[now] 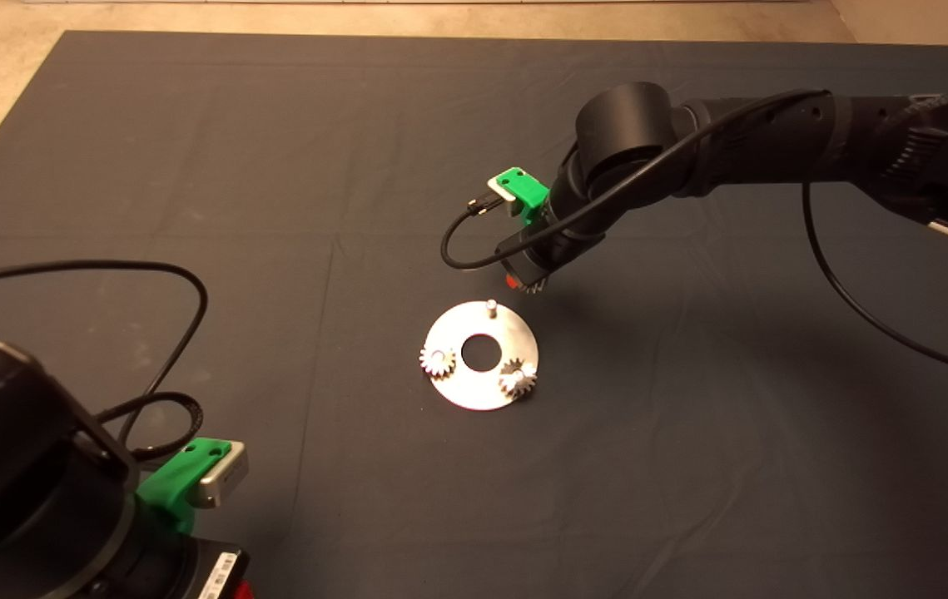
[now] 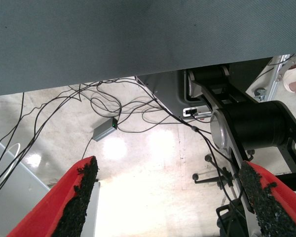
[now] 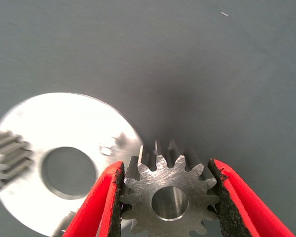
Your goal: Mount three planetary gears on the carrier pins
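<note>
With two gears already seated, the right gripper (image 3: 168, 197) clamps the third planetary gear (image 3: 167, 197) near the disc (image 1: 482, 391); next it must be aligned over the free carrier pin (image 1: 490, 307), while the left gripper (image 2: 170, 197) waits wide open and empty.

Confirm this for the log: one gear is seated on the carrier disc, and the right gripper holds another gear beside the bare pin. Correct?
Not quite. Two gears are seated on the carrier disc, not one, as the head view shows. The rest stands: the right gripper holds another gear beside the bare pin.
</note>
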`<state>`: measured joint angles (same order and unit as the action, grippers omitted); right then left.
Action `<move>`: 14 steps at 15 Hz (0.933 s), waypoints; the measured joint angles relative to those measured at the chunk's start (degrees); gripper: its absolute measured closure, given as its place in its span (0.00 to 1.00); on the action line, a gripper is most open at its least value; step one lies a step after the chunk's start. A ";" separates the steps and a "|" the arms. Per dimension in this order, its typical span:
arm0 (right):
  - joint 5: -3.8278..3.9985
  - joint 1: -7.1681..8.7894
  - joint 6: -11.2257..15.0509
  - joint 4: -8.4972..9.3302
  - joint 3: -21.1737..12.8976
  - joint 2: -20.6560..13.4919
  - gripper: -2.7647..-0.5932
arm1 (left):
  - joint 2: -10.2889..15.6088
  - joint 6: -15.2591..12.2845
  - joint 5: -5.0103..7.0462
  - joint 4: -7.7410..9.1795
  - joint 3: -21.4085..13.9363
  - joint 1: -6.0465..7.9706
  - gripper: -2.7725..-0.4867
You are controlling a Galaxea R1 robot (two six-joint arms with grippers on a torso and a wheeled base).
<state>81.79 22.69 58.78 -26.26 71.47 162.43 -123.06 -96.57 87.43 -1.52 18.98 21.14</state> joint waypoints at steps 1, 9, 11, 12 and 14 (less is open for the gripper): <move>-0.20 0.00 0.00 0.02 0.34 0.64 0.77 | 0.02 0.00 0.02 0.01 0.00 0.00 0.32; -0.45 -0.15 -0.24 -0.17 2.62 3.47 0.77 | 0.02 0.01 0.01 0.01 0.00 0.00 0.32; 0.01 -0.94 -0.27 -0.22 2.62 3.29 0.77 | 0.00 0.00 0.02 0.01 0.00 0.00 0.32; 0.23 -1.35 -0.27 -0.22 2.62 3.27 0.77 | 0.02 0.00 0.02 0.01 0.00 0.00 0.32; 0.32 -1.72 -0.27 -0.23 2.59 3.27 0.77 | 0.02 0.00 0.02 0.01 0.00 0.00 0.32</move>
<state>82.10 20.97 58.51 -26.49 74.06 165.71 -123.04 -96.57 87.46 -1.51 18.98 21.14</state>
